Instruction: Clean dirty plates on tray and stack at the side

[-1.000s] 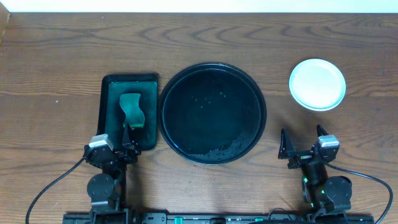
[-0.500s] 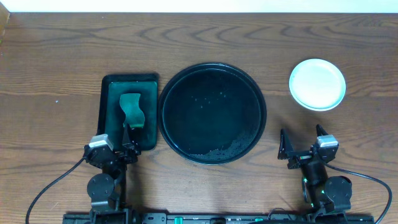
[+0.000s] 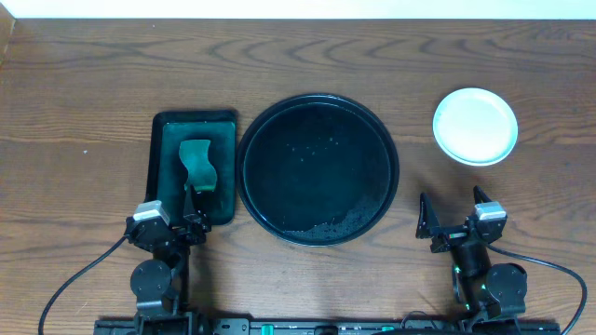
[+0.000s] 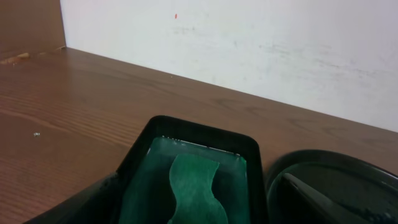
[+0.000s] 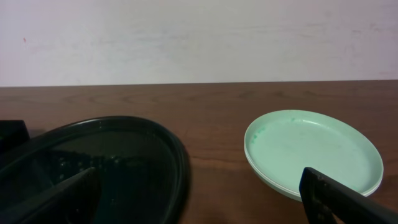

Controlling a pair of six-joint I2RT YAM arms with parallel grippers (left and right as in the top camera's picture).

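Note:
The plates (image 3: 475,126) lie as one white, teal-tinted pile on the bare wood at the right, apart from the tray; in the right wrist view the plates (image 5: 311,152) show layered rims and a faint green trace at the upper left. The round black tray (image 3: 279,140) holds no plate, only water droplets. My left gripper (image 3: 186,221) is open at the near end of the green tray. My right gripper (image 3: 451,209) is open near the front edge, below the plates, holding nothing. Both wrist views show the left gripper (image 4: 193,211) and right gripper (image 5: 199,205) with jaws wide apart.
A rectangular dark green tray (image 3: 163,130) stands left of the round tray, with a wavy green sponge (image 3: 196,165) lying in it; the sponge (image 4: 196,186) lies just ahead of my left fingers. A white wall runs along the table's far edge.

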